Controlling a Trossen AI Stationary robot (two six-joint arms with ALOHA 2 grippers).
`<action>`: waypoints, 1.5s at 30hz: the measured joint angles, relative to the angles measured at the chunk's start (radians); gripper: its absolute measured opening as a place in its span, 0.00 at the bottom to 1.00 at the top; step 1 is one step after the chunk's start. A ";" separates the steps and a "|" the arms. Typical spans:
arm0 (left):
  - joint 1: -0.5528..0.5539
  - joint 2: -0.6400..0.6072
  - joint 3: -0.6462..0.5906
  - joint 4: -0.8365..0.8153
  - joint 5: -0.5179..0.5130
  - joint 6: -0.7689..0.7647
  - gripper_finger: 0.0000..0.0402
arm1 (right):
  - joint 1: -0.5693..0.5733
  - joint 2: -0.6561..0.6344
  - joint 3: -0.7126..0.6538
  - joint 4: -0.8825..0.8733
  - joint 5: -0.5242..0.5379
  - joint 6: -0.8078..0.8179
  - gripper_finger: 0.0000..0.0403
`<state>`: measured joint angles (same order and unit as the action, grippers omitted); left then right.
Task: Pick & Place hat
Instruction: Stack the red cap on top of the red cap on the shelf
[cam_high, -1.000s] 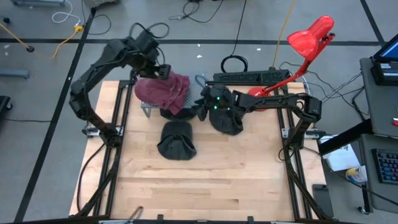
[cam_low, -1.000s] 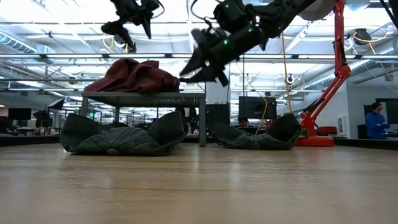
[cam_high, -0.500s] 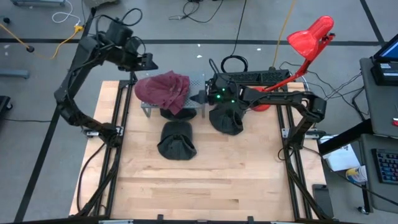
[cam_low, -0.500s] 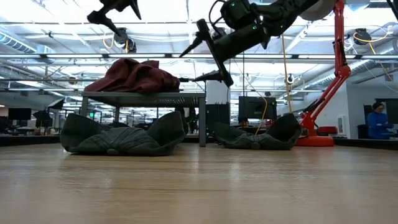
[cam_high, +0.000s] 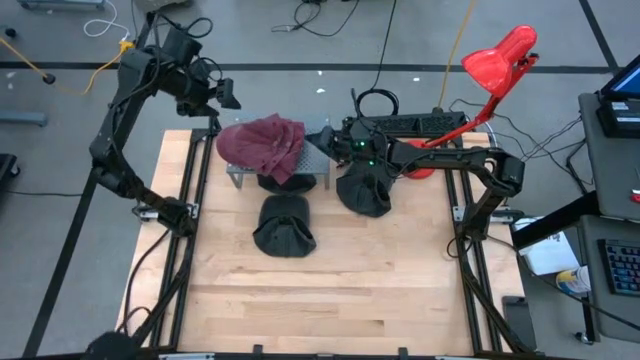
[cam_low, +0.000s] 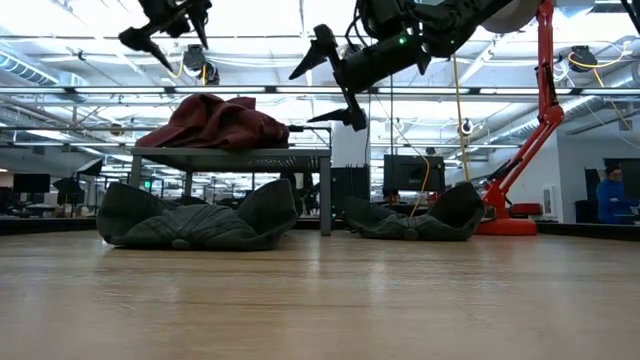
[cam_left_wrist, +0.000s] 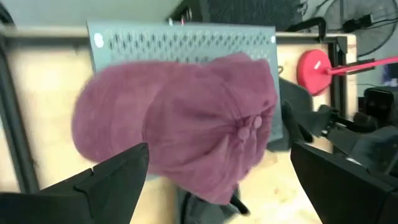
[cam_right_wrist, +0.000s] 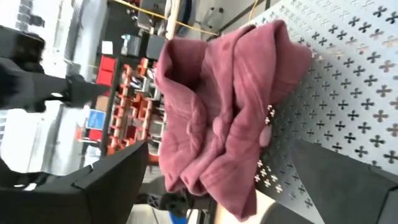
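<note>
One maroon hat (cam_high: 262, 146) lies crumpled across the rack (cam_high: 313, 150); both grippers gape, empty.

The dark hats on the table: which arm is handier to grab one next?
Probably the right. Its open gripper hangs almost above the dark hat beside the shelf, while the left gripper sits off the table's far corner.

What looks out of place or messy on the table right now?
The maroon hat lies crumpled on the perforated metal stand, hanging over its edge instead of sitting neatly. Three dark hats lie flattened on the table.
</note>
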<state>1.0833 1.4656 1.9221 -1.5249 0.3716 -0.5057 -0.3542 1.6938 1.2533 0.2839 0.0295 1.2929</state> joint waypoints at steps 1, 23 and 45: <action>0.014 0.007 0.000 -0.013 0.024 -0.003 0.98 | 0.000 0.000 0.000 0.006 0.003 0.007 0.97; 0.073 0.059 -0.243 0.031 -0.093 0.022 0.98 | -0.017 0.079 0.002 0.126 0.047 0.004 0.97; 0.196 0.058 -0.353 0.133 0.065 0.125 0.98 | -0.011 0.207 0.123 0.180 0.023 -0.027 0.97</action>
<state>1.2797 1.5238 1.5687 -1.3922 0.4363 -0.3810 -0.3653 1.9005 1.3760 0.4642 0.0523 1.2662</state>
